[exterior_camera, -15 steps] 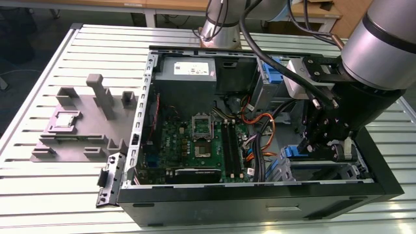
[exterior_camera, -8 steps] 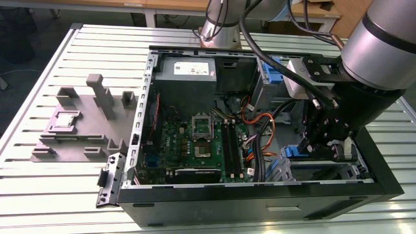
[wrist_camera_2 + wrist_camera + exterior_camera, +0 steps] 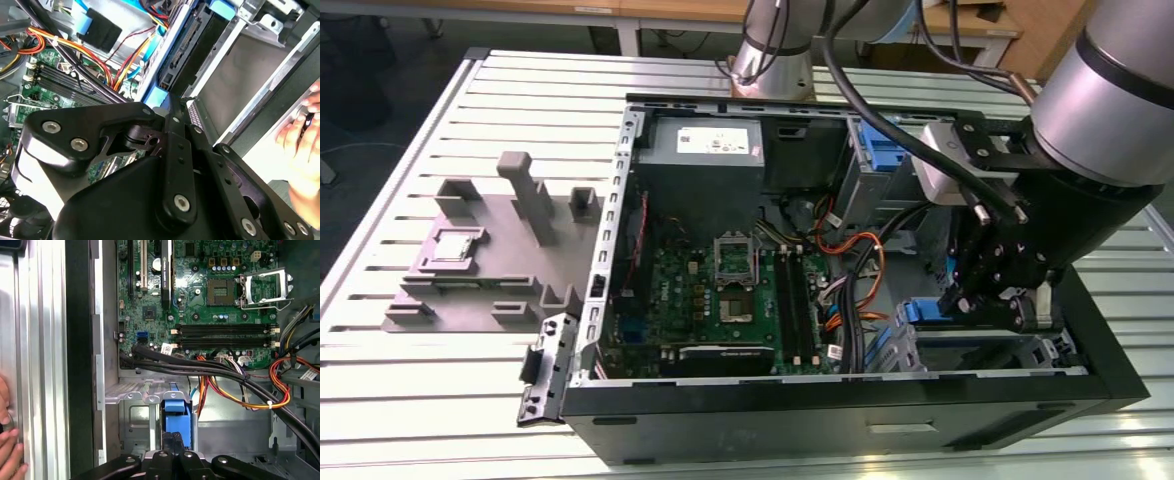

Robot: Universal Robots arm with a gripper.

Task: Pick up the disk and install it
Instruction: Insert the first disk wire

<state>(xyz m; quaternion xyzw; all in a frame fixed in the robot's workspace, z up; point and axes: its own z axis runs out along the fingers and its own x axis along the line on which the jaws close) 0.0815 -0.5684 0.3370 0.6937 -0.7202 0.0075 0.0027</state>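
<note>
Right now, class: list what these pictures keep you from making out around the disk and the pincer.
The disk, first wrist view: part hidden behind the pincer.
Person's hand, second wrist view: blurred, cut off by the frame edge.
Drive bay, exterior view: mostly hidden behind the arm.

One disk (image 3: 177,415), one computer case (image 3: 854,405), seemingly one hand (image 3: 305,150).

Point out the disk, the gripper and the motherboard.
the disk (image 3: 177,412), first wrist view, on its blue carrier rail
the gripper (image 3: 174,439), first wrist view, midway between its fingertips
the motherboard (image 3: 200,307), first wrist view, bare green board
</note>
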